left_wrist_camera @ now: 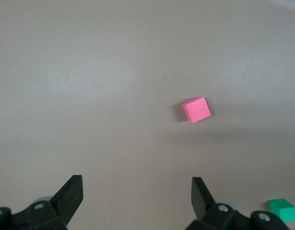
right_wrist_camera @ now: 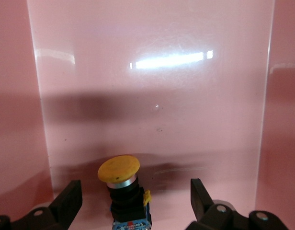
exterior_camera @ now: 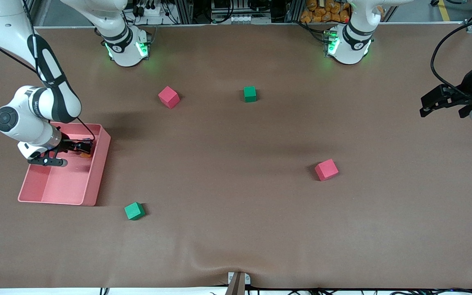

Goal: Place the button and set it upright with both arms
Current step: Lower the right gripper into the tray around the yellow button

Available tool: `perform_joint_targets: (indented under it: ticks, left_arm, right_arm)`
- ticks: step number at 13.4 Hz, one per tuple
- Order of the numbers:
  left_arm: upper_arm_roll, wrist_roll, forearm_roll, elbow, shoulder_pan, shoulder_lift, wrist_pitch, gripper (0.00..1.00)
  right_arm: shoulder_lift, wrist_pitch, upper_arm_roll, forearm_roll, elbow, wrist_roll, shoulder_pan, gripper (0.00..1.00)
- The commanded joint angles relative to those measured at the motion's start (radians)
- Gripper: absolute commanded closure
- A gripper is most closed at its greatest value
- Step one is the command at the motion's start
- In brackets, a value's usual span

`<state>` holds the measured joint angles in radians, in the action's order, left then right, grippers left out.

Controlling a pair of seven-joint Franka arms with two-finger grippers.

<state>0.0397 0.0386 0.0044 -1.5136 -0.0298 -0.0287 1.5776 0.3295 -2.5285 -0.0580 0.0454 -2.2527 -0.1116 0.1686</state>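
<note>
Button, small push-button with round orange cap and black boxy body, lies in pink plastic tray at right arm's end of table. Right gripper sits low inside tray, fingers spread wide on either side of button, not gripping. Left gripper hangs over left arm's end of table, fingers apart, holding nothing; arm waits. Red foam cubes and green foam cubes lie scattered on brown tabletop.

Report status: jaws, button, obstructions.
Right gripper down in pink bin, jaws open around button. Left gripper open, waiting over table. Nothing blocking.
</note>
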Motion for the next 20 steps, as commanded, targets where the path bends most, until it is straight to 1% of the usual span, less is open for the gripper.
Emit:
perform_joint_targets:
  ticks: [1,5,10,20]
  left_arm:
    - [0.002,-0.009,-0.011,0.013,0.005,0.001,-0.008,0.0]
    - [0.002,-0.008,-0.011,0.012,0.005,0.0,-0.008,0.0]
    - [0.002,-0.002,-0.011,0.01,0.002,-0.002,-0.008,0.0]
    - [0.002,0.004,-0.009,0.013,-0.007,-0.002,-0.008,0.0]
  right_arm:
    - [-0.012,-0.009,0.013,0.014,-0.008,-0.019,0.023,0.0]
    - [-0.01,-0.012,0.015,0.014,-0.004,-0.172,0.058,0.0]
    - [0.034,-0.081,0.015,0.014,-0.005,-0.172,0.054,0.0]
    - [0.034,-0.079,0.018,0.011,-0.004,-0.163,0.039,0.0]
